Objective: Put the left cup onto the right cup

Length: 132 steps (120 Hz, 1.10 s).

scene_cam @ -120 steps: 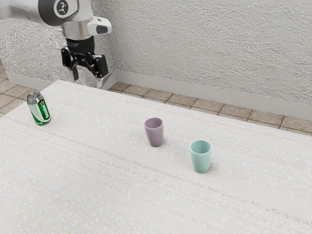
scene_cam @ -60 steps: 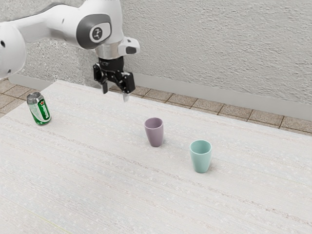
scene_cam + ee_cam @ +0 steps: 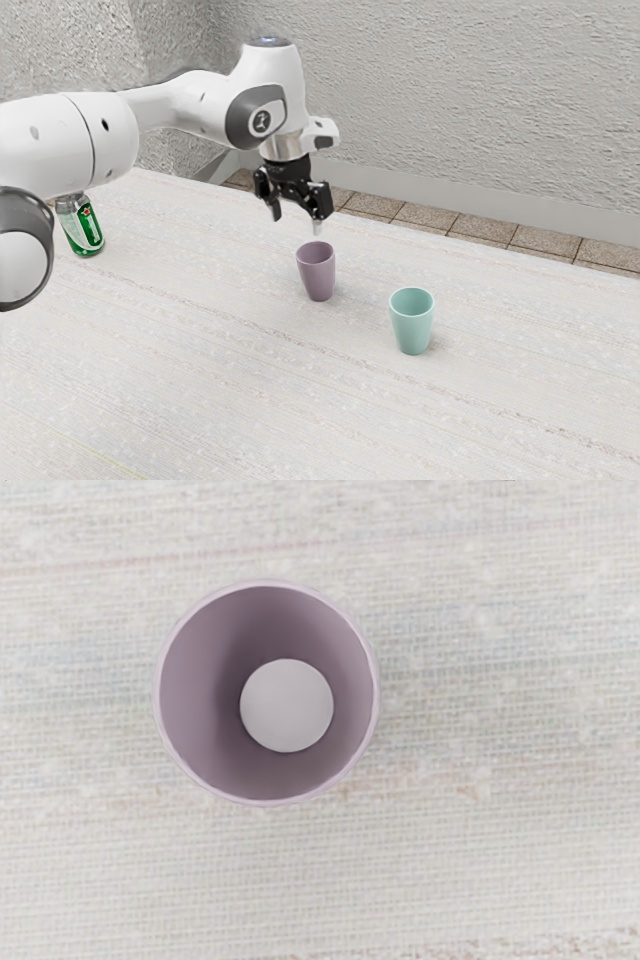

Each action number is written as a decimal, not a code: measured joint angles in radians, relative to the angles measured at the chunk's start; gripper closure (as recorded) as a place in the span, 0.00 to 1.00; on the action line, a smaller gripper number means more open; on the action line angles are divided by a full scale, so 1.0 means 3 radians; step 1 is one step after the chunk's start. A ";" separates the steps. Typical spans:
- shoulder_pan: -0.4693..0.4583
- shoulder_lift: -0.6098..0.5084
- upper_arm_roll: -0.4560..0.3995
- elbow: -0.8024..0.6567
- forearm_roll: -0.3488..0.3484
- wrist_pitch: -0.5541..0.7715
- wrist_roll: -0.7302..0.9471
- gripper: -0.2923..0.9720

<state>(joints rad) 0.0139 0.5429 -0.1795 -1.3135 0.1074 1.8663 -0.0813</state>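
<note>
Purple cup [image 3: 316,270], teal cup [image 3: 411,320]: two cups upright; one green can [image 3: 85,228].

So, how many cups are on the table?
2: a purple cup under the gripper, and a teal cup to the exterior view's right of it. None looks hidden.

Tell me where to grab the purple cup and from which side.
Come straight down from above. The purple cup stands upright on the table, mouth open and empty, with no handle, and the open gripper hangs over it. Probably pinch the rim wall, one finger inside and one outside. The teal cup stands apart, so it shouldn't interfere.
</note>
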 joint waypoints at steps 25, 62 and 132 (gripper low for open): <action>-0.0003 0.0275 -0.0003 0.0063 0.0001 0.0264 0.0005 0.23; -0.0075 0.0654 -0.0071 0.0389 0.0106 0.0482 0.0018 0.23; -0.0068 0.0939 -0.0057 0.0389 0.0116 0.0697 0.0056 0.36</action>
<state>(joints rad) -0.0064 0.8244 -0.1965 -1.1967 0.1423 2.0754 -0.0646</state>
